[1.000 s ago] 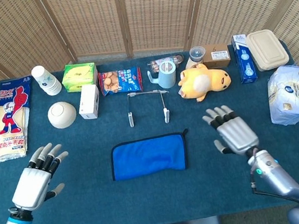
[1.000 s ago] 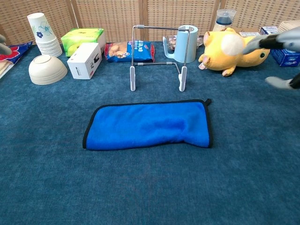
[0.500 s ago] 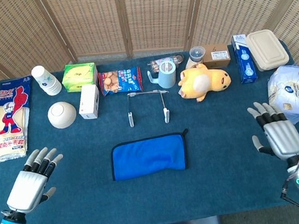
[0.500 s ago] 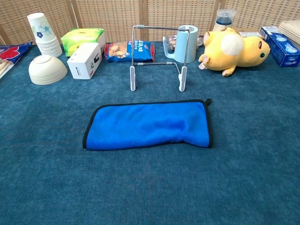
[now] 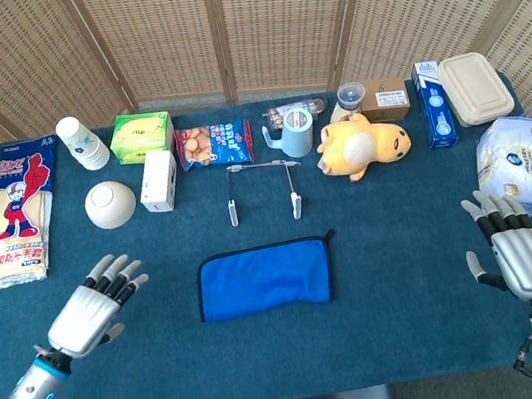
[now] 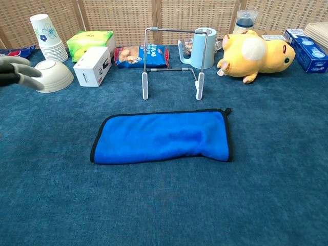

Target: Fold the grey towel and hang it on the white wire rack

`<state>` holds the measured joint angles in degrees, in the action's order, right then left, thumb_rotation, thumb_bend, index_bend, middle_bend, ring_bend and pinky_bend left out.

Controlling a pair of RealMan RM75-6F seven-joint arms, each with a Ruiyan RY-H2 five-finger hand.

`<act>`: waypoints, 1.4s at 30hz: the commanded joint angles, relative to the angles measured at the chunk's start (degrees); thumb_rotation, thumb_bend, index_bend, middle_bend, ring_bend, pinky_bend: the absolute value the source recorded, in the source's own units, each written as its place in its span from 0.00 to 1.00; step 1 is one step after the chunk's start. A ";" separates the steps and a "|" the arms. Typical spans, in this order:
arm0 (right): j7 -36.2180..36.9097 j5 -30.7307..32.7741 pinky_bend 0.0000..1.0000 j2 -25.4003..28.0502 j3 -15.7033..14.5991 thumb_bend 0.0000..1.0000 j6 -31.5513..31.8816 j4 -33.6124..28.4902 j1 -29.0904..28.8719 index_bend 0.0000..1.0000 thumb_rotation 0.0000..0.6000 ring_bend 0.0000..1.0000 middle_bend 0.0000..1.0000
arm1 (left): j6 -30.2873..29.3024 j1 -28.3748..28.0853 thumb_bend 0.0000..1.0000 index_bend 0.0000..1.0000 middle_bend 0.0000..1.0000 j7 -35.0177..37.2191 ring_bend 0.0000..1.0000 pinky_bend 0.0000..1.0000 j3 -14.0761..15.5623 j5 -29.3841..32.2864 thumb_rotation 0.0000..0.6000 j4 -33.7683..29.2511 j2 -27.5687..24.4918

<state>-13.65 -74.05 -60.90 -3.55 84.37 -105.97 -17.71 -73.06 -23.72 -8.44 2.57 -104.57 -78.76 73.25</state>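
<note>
towel: a blue cloth with black trim (image 5: 264, 279) is laid flat on the table cloth (image 5: 390, 342), centred in front of the robot, long side left to right. It is blue, not grey, but it is the only cloth on the table, so it is judged to be the task's towel. Apparently already doubled once; no hand is touching it.
rack: the white wire rack (image 5: 261, 188) is stood upright just behind the towel, feet toward it, top bar free. Nothing is hung on it. The placement is judged deliberate: a short lift forward from the towel to the bar.
left hand: the left hand (image 5: 93, 310) is held above the table left of the towel, well apart from it, fingers spread, nothing held. In the chest view only fingertips (image 6: 15, 72) are seen at the left edge, in front of the bowl (image 6: 51, 75).
right hand: the right hand (image 5: 515, 251) is held far right, near the table edge, just in front of the wrapped tissue pack (image 5: 514, 165), fingers spread, nothing held. Not seen in the chest view.
stage: the task is judged at its start; no grasp is made yet.
next: both towel ends are expected to need pinching.
risk: the yellow plush toy (image 5: 360, 144) and blue mug (image 5: 293, 134) are crowded behind the rack; the rack could be tipped by a clumsy drape.
</note>
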 commanded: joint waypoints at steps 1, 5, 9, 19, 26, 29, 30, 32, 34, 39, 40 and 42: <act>0.08 -0.25 0.00 0.04 0.30 0.48 0.07 -0.01 0.59 0.01 0.71 0.00 0.00 | 1.96 -2.95 0.21 0.21 0.14 2.80 0.05 0.10 -0.14 -1.67 1.00 3.74 3.19; 0.49 -0.62 0.00 0.37 0.84 0.48 0.27 -0.15 1.83 0.01 0.71 0.00 0.00 | 2.75 -5.37 0.21 0.22 0.14 4.21 0.05 0.10 -0.44 -2.59 1.00 7.55 6.90; 0.93 -0.87 0.00 0.82 1.52 0.48 0.50 -0.24 3.03 0.01 0.71 0.00 0.00 | 3.62 -7.71 0.21 0.22 0.15 5.31 0.05 0.10 -0.55 -3.15 1.00 11.76 10.90; 1.65 -0.84 0.00 1.43 2.91 0.48 0.59 -0.26 5.37 0.01 0.71 0.00 0.00 | 3.25 -11.45 0.21 0.23 0.15 7.90 0.05 0.10 -0.95 -2.96 1.00 21.50 18.77; 1.83 -1.07 0.00 1.92 3.56 0.48 0.57 -0.65 6.47 0.01 0.71 0.00 0.00 | 3.19 -12.91 0.21 0.23 0.15 9.86 0.05 0.09 -0.60 -2.30 1.00 25.92 22.38; 2.09 -1.23 0.00 2.15 3.86 0.48 0.70 -0.84 7.02 0.01 0.72 0.00 0.00 | 3.16 -13.45 0.21 0.23 0.14 10.54 0.05 0.09 -0.23 -2.11 1.00 27.70 23.61; 2.12 -1.16 0.00 2.29 3.99 0.48 0.86 -0.94 7.35 0.01 0.72 0.00 0.00 | 3.41 -13.70 0.21 0.23 0.14 10.93 0.05 0.09 -0.10 -1.88 1.00 28.54 24.31; 2.19 -1.22 0.00 2.41 4.11 0.48 0.96 -1.10 7.67 0.01 0.72 0.00 0.00 | 3.44 -13.96 0.21 0.23 0.14 11.39 0.04 0.09 0.05 -1.68 1.00 29.54 25.09; 2.18 -1.29 0.00 2.51 4.24 0.48 1.00 -1.21 7.94 0.01 0.72 0.00 0.00 | 3.30 -14.18 0.21 0.23 0.14 11.75 0.04 0.09 0.26 -1.60 1.00 30.43 25.72; 2.21 -1.47 0.00 2.76 4.61 0.48 1.06 -1.43 8.69 0.01 0.72 0.00 0.00 | 2.72 -14.75 0.21 0.24 0.14 12.70 0.04 0.09 0.61 -1.18 1.00 32.37 27.29; 2.23 -1.49 0.00 2.78 4.66 0.48 1.06 -1.44 8.78 0.01 0.72 0.00 0.00 | 2.66 -14.82 0.21 0.24 0.14 12.79 0.04 0.09 0.68 -1.14 1.00 32.57 27.45; 2.36 -1.49 0.00 2.81 4.80 0.48 1.07 -1.46 9.02 0.01 0.72 0.00 0.00 | 2.52 -15.02 0.21 0.24 0.15 12.96 0.04 0.09 0.85 -1.07 1.00 33.08 27.82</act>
<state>-11.34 -75.54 -58.10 1.21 85.43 -107.42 -8.73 -70.46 -38.65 4.43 3.34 -105.69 -45.81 100.95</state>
